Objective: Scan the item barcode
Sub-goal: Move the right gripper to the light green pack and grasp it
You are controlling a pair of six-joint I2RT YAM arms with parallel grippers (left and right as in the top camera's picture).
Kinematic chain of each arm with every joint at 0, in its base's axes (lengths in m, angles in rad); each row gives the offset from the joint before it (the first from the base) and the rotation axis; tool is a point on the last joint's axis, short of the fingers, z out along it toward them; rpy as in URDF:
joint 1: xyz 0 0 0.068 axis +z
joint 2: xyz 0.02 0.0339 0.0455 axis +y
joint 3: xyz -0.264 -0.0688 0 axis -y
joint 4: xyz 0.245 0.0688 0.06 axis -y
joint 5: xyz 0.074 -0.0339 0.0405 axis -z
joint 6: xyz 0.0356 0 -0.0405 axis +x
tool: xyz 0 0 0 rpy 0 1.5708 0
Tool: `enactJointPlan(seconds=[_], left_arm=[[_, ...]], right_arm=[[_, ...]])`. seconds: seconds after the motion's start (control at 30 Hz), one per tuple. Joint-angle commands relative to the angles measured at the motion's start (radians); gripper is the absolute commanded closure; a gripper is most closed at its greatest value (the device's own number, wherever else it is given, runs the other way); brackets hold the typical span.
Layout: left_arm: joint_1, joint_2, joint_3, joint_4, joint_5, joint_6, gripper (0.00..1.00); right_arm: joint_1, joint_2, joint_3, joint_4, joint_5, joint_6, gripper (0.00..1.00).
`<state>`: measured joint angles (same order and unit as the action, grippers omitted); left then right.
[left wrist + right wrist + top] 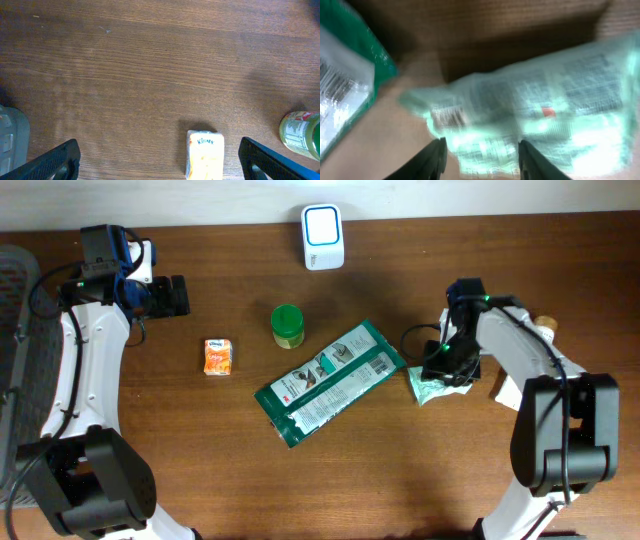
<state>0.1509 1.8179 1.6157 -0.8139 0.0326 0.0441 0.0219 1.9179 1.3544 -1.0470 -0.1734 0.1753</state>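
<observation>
A pale green crinkly packet (428,389) with a small barcode lies on the table at the right, beside the end of a large green and white package (328,382). My right gripper (441,368) hovers just over the packet. In the blurred right wrist view its fingers (436,159) stand apart, open, with the packet (535,105) spread beneath and between them. The white scanner (322,236) stands at the back edge, in the middle. My left gripper (176,295) sits far left, wide open and holding nothing.
A green jar (287,326) and an orange tissue pack (218,357) sit left of centre. In the left wrist view, the tissue pack (205,156) lies near the right finger and the jar (301,133) is at the edge. The large package's barcode end (342,95) shows at the right wrist's left.
</observation>
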Motion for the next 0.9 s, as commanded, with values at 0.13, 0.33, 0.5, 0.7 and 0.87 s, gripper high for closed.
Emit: enactJointPlan(seconds=[0.13, 0.33, 0.5, 0.7, 0.87], left_arm=[[0.001, 0.007, 0.019, 0.002, -0.003, 0.005, 0.01], [0.001, 0.007, 0.019, 0.002, -0.003, 0.005, 0.01], [0.001, 0.007, 0.019, 0.002, -0.003, 0.005, 0.01], [0.001, 0.007, 0.019, 0.002, -0.003, 0.005, 0.01], [0.001, 0.007, 0.019, 0.002, -0.003, 0.005, 0.01]], right_arm=[[-0.161, -0.053, 0.196, -0.177, -0.034, -0.162, 0.50], [-0.324, 0.015, 0.112, -0.132, -0.271, -0.333, 0.43], [-0.351, 0.115, 0.103, -0.103, -0.343, -0.401, 0.41], [-0.349, 0.211, 0.103, -0.080, -0.438, -0.463, 0.41], [-0.349, 0.233, 0.092, -0.077, -0.447, -0.476, 0.42]])
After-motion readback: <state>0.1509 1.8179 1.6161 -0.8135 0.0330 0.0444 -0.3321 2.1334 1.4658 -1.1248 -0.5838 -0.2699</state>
